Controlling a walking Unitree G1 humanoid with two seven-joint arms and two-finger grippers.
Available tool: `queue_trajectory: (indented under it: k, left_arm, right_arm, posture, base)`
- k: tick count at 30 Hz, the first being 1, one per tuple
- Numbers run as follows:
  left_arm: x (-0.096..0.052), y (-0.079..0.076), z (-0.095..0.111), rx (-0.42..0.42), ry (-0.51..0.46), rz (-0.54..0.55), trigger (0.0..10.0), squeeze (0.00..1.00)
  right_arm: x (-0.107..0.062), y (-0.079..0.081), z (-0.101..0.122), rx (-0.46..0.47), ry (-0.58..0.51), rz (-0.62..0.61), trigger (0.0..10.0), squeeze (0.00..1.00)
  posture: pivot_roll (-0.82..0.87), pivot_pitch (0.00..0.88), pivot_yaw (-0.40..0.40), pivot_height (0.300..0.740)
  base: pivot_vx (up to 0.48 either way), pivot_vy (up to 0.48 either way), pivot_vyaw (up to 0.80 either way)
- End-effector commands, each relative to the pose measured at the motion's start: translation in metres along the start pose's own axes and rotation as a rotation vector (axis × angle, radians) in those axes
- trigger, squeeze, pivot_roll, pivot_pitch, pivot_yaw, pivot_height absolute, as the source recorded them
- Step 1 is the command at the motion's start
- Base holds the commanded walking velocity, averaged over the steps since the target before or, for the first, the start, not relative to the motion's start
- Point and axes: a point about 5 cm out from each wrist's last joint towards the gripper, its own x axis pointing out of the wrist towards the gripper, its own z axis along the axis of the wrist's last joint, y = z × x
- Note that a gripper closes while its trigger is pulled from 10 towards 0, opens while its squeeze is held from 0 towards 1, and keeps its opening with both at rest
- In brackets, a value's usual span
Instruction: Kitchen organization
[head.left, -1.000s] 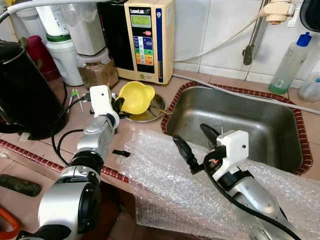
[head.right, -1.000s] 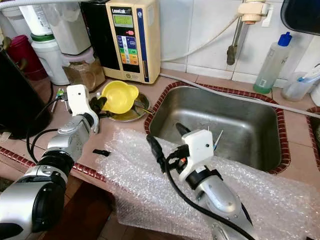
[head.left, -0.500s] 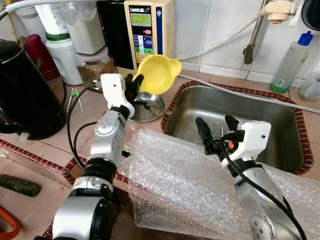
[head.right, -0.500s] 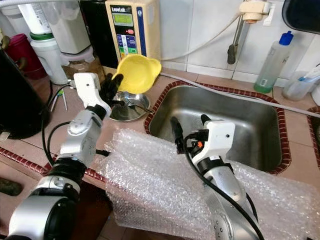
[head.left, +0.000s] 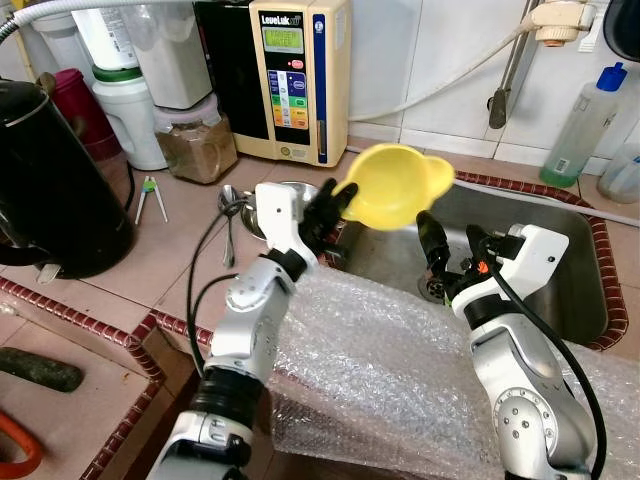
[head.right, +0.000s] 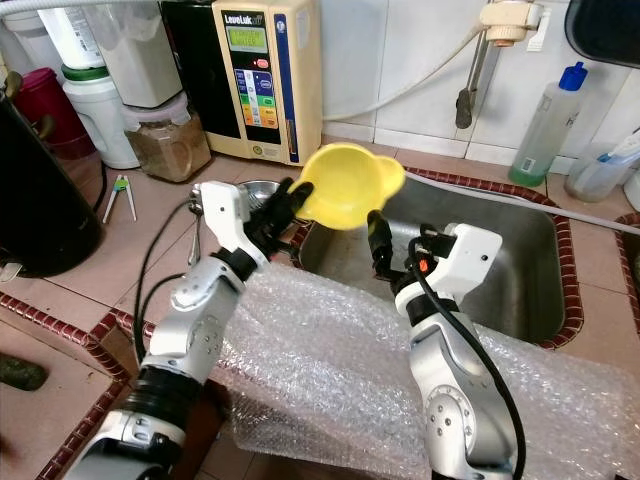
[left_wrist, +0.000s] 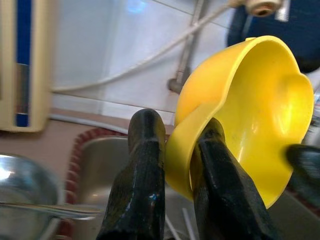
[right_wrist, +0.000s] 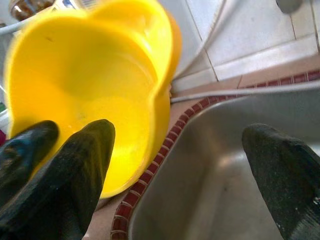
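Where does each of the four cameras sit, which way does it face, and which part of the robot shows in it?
Left eye view: head, looking down at sink; both arms show.
Right eye view: head, same scene.
Left wrist view: along left gripper, fingers clamping yellow bowl rim.
Right wrist view: along right gripper, fingers apart, toward bowl and sink.
Shared: the yellow bowl appears in all four.

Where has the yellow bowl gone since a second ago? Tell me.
Yes: the left gripper lifted the bowl off the counter and carried it right, over the sink edge.
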Motion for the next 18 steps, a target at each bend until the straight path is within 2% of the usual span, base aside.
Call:
queue_trajectory:
  k: [1, 3, 4, 5, 6, 13, 16, 18]
  left_arm:
    - [-0.001, -0.003, 0.003, -0.002, -0.004, -0.031, 0.0, 0.0]
    - [-0.003, -0.007, 0.0, -0.006, 0.007, -0.052, 0.0, 0.0]
    - [-0.005, -0.011, 0.0, -0.013, 0.016, -0.065, 0.0, 0.0]
    - [-0.005, -0.011, 0.0, -0.013, 0.016, -0.065, 0.0, 0.0]
    - [-0.004, -0.012, 0.0, -0.017, 0.015, -0.067, 0.0, 0.0]
    - [-0.007, -0.014, 0.002, -0.028, 0.019, -0.072, 0.0, 0.0]
    - [-0.008, -0.007, 0.006, -0.015, 0.018, -0.037, 0.0, 0.0]
    - [-0.008, -0.006, 0.007, -0.012, 0.018, -0.034, 0.0, 0.0]
  right_arm:
    - [0.002, -0.001, 0.003, 0.025, -0.014, -0.004, 10.0, 0.0]
    - [0.005, 0.0, 0.002, 0.04, -0.01, 0.006, 10.0, 0.0]
    - [0.011, 0.0, -0.001, 0.047, 0.008, 0.009, 3.6, 0.0]
    - [0.011, 0.0, -0.001, 0.047, 0.008, 0.009, 3.6, 0.0]
    - [0.013, -0.001, -0.001, 0.048, 0.012, 0.009, 0.0, 0.0]
    - [0.029, -0.015, 0.012, 0.052, 0.016, -0.006, 0.0, 0.0]
    - [0.034, -0.034, 0.025, 0.053, 0.022, -0.056, 0.0, 0.0]
    - [0.035, -0.038, 0.027, 0.032, 0.037, -0.057, 0.0, 0.0]
  posture:
    - [-0.11, 0.002, 0.076, 0.74]
    - [-0.11, 0.002, 0.074, 0.74]
    - [-0.11, 0.002, 0.073, 0.74]
    - [-0.11, 0.002, 0.073, 0.74]
    - [-0.11, 0.002, 0.074, 0.74]
    - [-0.1, 0.005, 0.07, 0.74]
    - [-0.09, 0.014, 0.074, 0.74]
    - [-0.09, 0.015, 0.076, 0.74]
  base:
    - [0.0, 0.0, 0.0]
    - [0.0, 0.0, 0.0]
    - [0.0, 0.0, 0.0]
    - [0.0, 0.0, 0.0]
    - [0.0, 0.0, 0.0]
    - [0.0, 0.0, 0.0]
    - [0.0, 0.0, 0.0]
    - [0.0, 0.0, 0.0]
